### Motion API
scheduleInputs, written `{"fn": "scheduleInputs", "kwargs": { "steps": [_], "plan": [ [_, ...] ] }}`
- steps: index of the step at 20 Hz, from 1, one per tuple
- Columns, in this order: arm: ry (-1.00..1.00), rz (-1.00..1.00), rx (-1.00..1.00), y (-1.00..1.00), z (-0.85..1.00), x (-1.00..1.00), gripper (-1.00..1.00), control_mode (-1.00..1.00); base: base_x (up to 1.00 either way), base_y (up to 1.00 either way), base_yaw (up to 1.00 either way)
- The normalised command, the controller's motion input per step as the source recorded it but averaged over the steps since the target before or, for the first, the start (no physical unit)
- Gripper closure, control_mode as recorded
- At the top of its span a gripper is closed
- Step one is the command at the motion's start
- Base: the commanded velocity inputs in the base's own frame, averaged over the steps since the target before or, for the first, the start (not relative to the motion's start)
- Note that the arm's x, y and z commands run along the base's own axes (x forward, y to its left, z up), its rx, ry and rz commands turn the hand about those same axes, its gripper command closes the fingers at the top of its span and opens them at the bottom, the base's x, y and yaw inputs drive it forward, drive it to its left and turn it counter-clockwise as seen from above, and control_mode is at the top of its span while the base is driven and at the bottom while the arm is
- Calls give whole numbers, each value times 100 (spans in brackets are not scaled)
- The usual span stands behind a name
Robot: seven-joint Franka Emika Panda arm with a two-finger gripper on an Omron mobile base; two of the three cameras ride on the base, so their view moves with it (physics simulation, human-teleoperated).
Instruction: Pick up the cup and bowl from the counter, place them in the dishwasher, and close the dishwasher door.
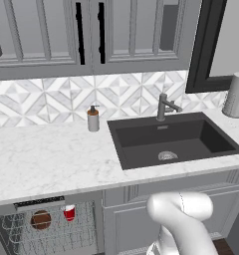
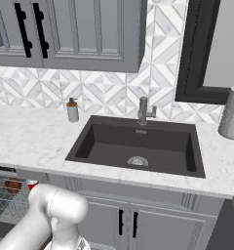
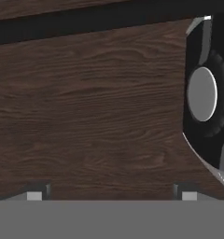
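**Remote op:** Progress looks good from my seat. Both items are off the counter (image 1: 47,159) and sitting in the upper wire rack of the dishwasher (image 1: 52,231), under the counter edge to the left of the sink (image 1: 174,139). The bowl (image 1: 41,219) is on the left and the cup (image 1: 69,212) just beside it on the right, near each other but apart.

**Second op:** Same from the other base camera?

**Remote op:** Yes, I get the bowl (image 2: 12,185) and the cup (image 2: 32,184) at the far left, inside the rack. So I judge the two placements done.

**Second op:** And the door?

**Remote op:** Not closed, in my judgement. I can see straight into the rack, which a shut panel would hide. The door panel itself I can't pick out in either base view, so how far down it hangs I can't say.

**Second op:** Where's the hand?

**Remote op:** Low. The hand view looks at the dark wood floor (image 3: 86,107), with the gripper (image 3: 111,196) fingertips standing wide apart at the bottom edge. Jaws are released, nothing between them.

**Second op:** So what's left?

**Remote op:** Just the door: get under or behind its edge and swing it up until it shuts
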Motion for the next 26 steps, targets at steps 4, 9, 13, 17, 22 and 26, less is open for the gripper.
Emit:
{"fn": "scheduleInputs", "kwargs": {
  "steps": [4,9,13,17,22,26],
  "plan": [
    [-16,-2,0,-25,-12,39,-100,-100,0,0,0],
    [-18,0,0,-12,-11,17,-100,-100,0,0,0],
    [-19,0,0,-13,0,36,-100,-100,0,0,0],
    [-17,0,1,-16,-2,34,-100,-100,0,0,0],
    [-17,0,6,-23,-1,26,-100,-100,0,0,0],
    [-11,0,9,-23,0,33,-100,-100,0,0,0]
  ]
}}
